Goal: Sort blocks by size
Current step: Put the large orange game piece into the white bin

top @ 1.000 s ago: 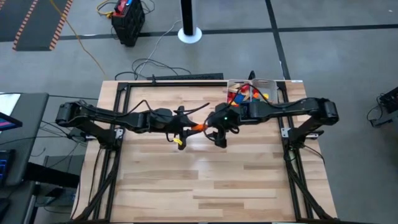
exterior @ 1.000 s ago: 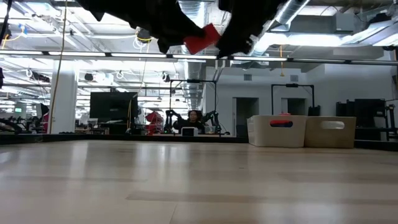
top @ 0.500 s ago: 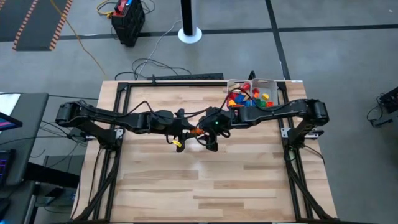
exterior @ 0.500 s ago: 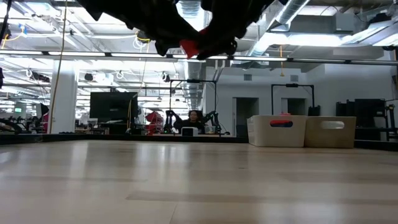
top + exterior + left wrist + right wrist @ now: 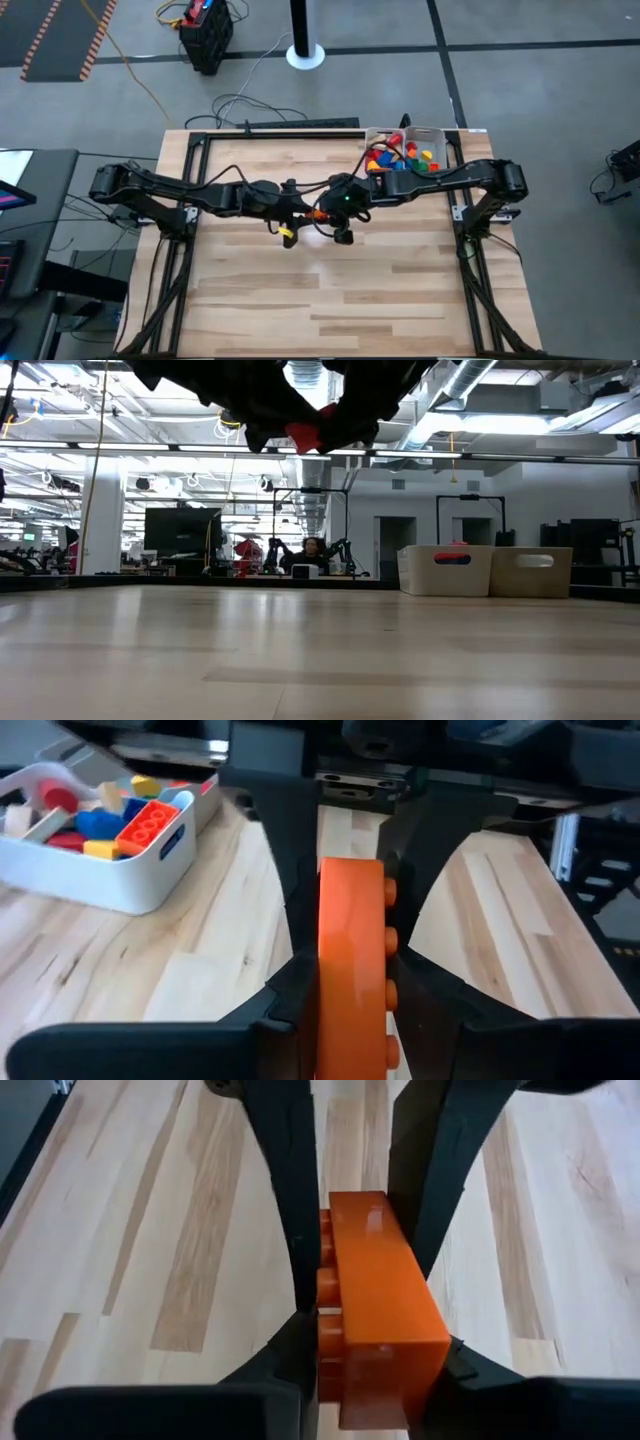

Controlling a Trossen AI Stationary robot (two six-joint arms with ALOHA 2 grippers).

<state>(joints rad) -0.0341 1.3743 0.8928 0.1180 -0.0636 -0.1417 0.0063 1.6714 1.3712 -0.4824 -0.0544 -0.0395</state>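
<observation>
Centrally, orange block (image 5: 321, 211) suspended above bench (image 5: 330, 300), just below middle of the high view, gripped from both sides. Seen in left wrist view as a studded orange brick (image 5: 352, 960) clamped edge-on between dark fingers (image 5: 285, 870). Left pincer (image 5: 303, 212) clenched on the orange block; right pincer (image 5: 335, 212) likewise closed on the same block, fingers (image 5: 290, 1200) pressed against its sides in right wrist view. Shown in low view as a red-orange piece (image 5: 303, 436) at top centre, high off the bench surface. Remaining blocks (image 5: 402, 158) heaped in white tray (image 5: 440, 137) at upper right of the high view. Second tray (image 5: 530, 572) beside the first at right of the low view.
</observation>
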